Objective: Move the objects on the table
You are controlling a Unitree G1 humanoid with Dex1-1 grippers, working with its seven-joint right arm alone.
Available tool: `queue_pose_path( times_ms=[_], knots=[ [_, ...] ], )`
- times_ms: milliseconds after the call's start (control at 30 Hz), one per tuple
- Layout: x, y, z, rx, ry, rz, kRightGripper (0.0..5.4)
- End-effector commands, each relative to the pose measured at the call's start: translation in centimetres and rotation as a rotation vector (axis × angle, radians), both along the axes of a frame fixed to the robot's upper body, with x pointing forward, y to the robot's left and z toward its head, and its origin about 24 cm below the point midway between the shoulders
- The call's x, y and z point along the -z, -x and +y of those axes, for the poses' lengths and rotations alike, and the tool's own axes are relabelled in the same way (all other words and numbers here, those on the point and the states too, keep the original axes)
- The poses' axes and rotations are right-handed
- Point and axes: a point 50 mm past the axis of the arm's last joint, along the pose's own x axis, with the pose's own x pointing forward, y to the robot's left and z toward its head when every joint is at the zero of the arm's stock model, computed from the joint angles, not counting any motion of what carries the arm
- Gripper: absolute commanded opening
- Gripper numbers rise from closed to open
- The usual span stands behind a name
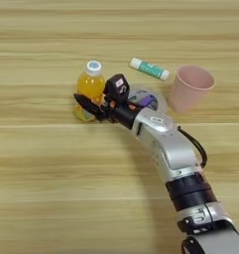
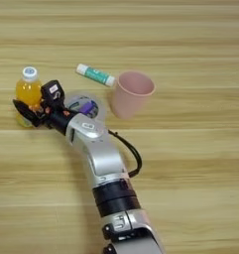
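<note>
A small orange juice bottle (image 1: 90,84) with a white cap stands upright on the wooden table (image 1: 46,168), left of centre. My right gripper (image 1: 97,89) reaches it from the lower right and is open, with one black finger (image 1: 86,105) across the front of the bottle's base and the other (image 1: 117,85) beside its right side. The bottle (image 2: 28,89) stands between the two. Just behind my wrist sits the clear round tub (image 1: 158,97), partly hidden, its purple stick (image 2: 87,106) showing inside.
A pink cup (image 1: 190,87) stands upright to the right of the tub, almost touching it. A white and green tube (image 1: 149,68) lies on its side behind them. My silver forearm (image 1: 173,154) crosses the table from the bottom right.
</note>
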Motion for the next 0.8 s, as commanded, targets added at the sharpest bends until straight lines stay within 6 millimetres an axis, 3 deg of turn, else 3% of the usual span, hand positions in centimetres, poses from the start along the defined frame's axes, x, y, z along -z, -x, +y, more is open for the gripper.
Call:
queue_pose_path(
  times_ms=[33, 367, 800],
  knots=[
    [-5.0, -0.8, -0.5, 0.038, -0.037, -0.226, 3.42],
    [-7.1, 1.0, -3.0, 0.139, -0.051, -0.308, 3.42],
    [-7.6, 3.4, -9.3, 0.408, -0.003, -0.325, 3.41]
  ],
)
